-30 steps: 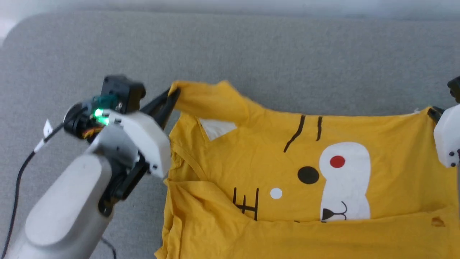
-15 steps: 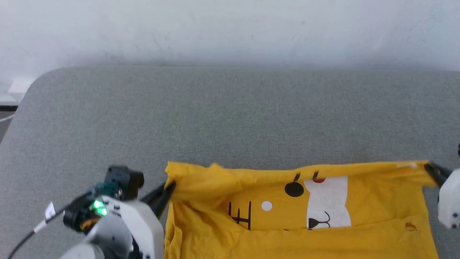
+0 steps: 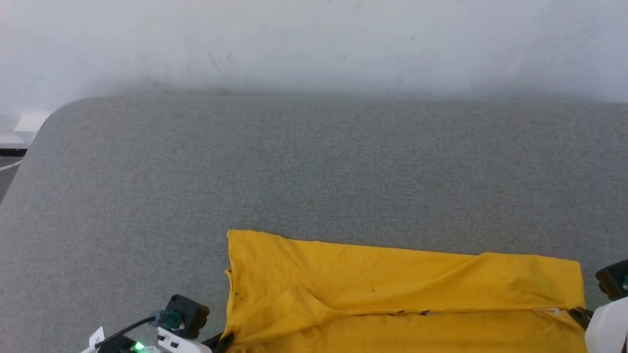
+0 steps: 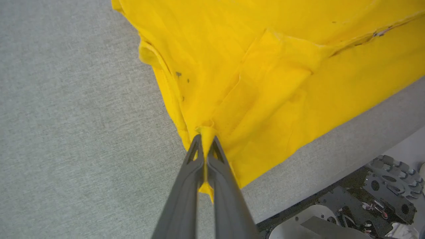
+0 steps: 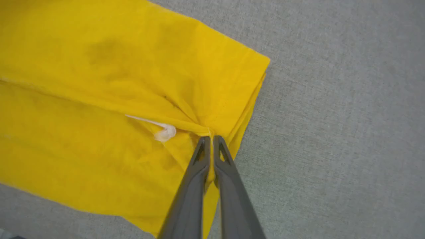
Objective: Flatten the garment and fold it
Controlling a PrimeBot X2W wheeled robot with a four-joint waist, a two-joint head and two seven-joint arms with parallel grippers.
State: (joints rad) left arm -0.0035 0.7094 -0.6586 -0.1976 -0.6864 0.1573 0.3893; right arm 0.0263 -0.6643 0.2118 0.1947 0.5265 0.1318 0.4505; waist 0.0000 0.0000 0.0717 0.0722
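Left gripper (image 4: 206, 139): both fingers pressed together, with a pinch of yellow cloth bunched between the tips, at the left-hand end of the garment (image 3: 392, 274). Right gripper (image 5: 211, 139): fingers likewise clamped on a gathered pleat of cloth at the right-hand end, just beside a small white label (image 5: 165, 132) that pokes out from under a folded flap.

The garment lies on the desk (image 3: 314, 162), a grey fabric-covered top, along the near edge from about the middle towards the right. Plain yellow side up, no print showing. One layer is folded over another, and the flap's edge runs lengthwise from one grip to the other. Small dark specks (image 4: 178, 74) sit near the left-hand edge. A pale wall (image 3: 314, 44) stands behind the desk's far edge.
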